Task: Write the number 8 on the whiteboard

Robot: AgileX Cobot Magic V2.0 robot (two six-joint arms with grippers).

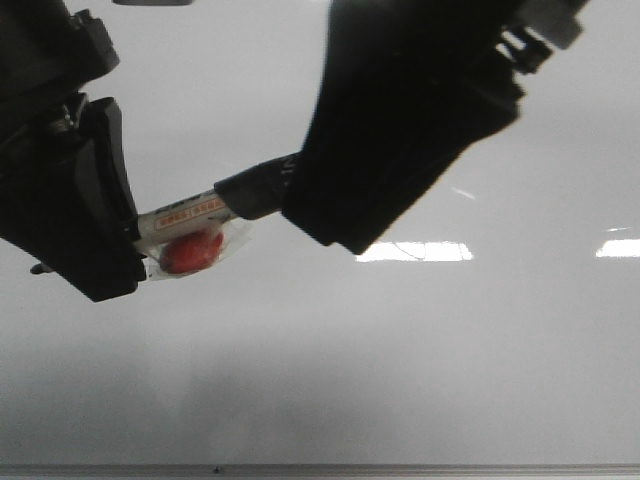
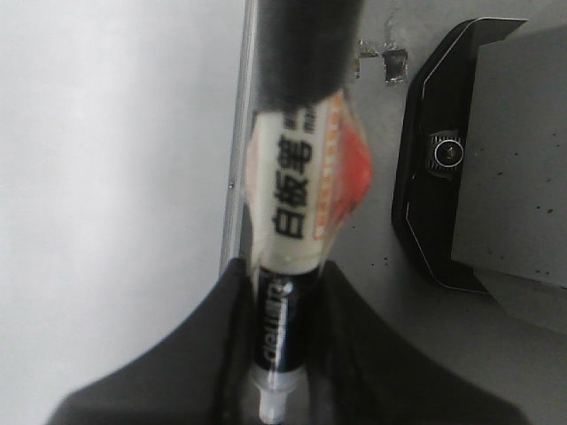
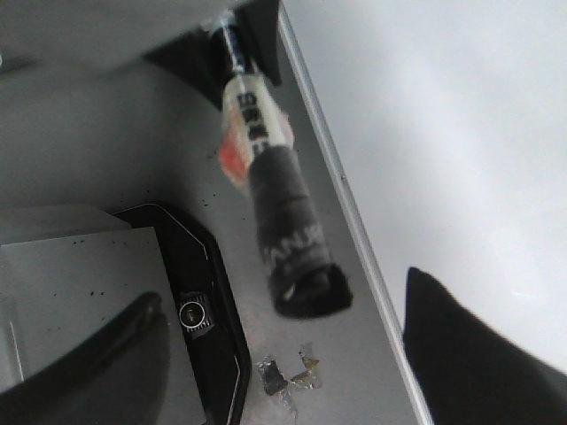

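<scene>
The whiteboard [image 1: 400, 380] is glossy and pale grey with bright reflections, and no number 8 shows on it. It also shows in the left wrist view [image 2: 106, 177] and the right wrist view [image 3: 461, 133]. My left gripper [image 1: 125, 250] [image 2: 283, 301] is shut on a black whiteboard marker [image 2: 282, 319] with a white printed label and a red blob [image 1: 192, 252] wrapped onto it. The marker is held at a slant above the board, its black cap [image 1: 255, 190] [image 3: 288, 239] pointing at my right gripper [image 1: 320, 225] [image 3: 283, 292]. That gripper is open, and the cap's end lies between its spread fingers without touching them.
The board's thin metal edge strip [image 2: 237, 159] [image 3: 345, 204] runs beside the grey table. A black device with a round lens [image 2: 443, 155] [image 3: 195, 314] lies on the table by a grey box [image 3: 71, 292]. Scraps of torn tape [image 3: 288, 376] lie near it.
</scene>
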